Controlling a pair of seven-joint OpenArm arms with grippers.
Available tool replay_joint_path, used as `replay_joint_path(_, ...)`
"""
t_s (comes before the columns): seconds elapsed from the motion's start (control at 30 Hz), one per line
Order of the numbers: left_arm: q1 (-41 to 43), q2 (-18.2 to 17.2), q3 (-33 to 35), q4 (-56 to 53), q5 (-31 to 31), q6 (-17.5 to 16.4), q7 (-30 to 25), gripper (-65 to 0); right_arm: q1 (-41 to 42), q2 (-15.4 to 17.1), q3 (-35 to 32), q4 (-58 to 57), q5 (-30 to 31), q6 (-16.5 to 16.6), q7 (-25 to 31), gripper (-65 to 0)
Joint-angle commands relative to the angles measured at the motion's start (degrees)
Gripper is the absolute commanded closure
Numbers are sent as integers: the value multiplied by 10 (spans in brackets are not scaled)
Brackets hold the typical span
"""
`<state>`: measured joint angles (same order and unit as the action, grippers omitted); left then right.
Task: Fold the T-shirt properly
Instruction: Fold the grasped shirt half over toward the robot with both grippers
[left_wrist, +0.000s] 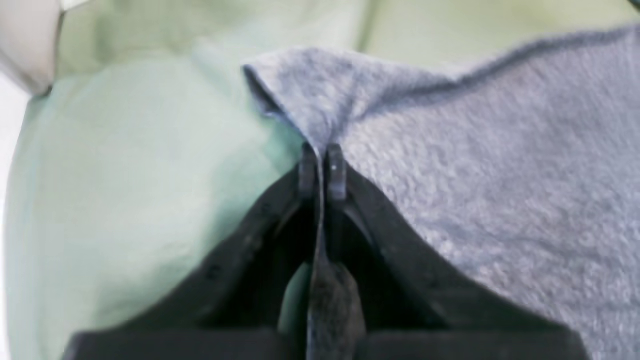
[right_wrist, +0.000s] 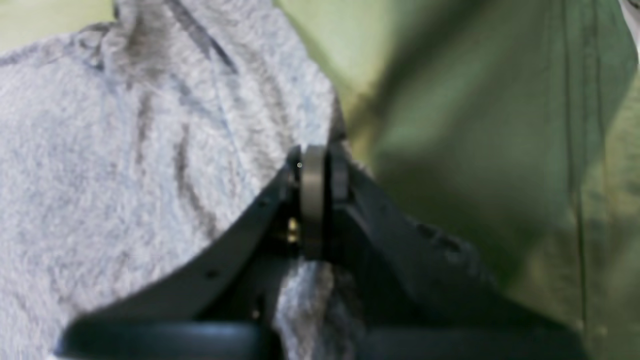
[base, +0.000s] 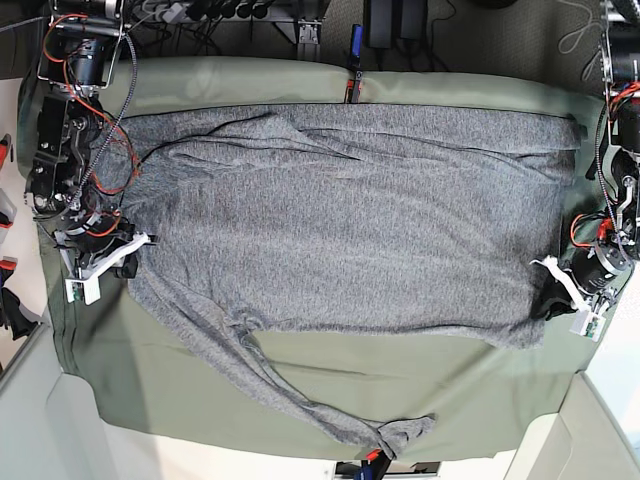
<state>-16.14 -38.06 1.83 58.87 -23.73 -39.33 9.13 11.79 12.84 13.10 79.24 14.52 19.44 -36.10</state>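
Observation:
The T-shirt, heather-grey and unprinted, lies spread wide across the table, with one long part trailing toward the front edge. In the base view my left gripper sits at the shirt's right lower corner and my right gripper at its left edge. Up close, the left gripper is shut on a pinched fold of the T-shirt, with fabric running down between the fingers. The right gripper is likewise shut on a bunch of the T-shirt.
A plain olive-green cloth covers the table under the shirt and shows along the front and sides. Cables and equipment line the far edge. Both arm bases stand at the table's left and right ends.

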Motion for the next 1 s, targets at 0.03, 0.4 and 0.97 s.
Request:
replay_joint_path(0.03, 11, -25, -5, 40, -9, -7, -14, 0, -2, 8, 6, 25, -1, 0, 8, 0)
replay_joint_path(0.4, 87, -31, -104, 76, -9, -7, -14, 0, -64, 8, 53, 79, 9, 1, 0, 0)
replay_joint_path(0.97, 258, -31, -204, 225, -17, -7, 1, 0, -147, 28, 63, 159, 24, 1, -11, 0)
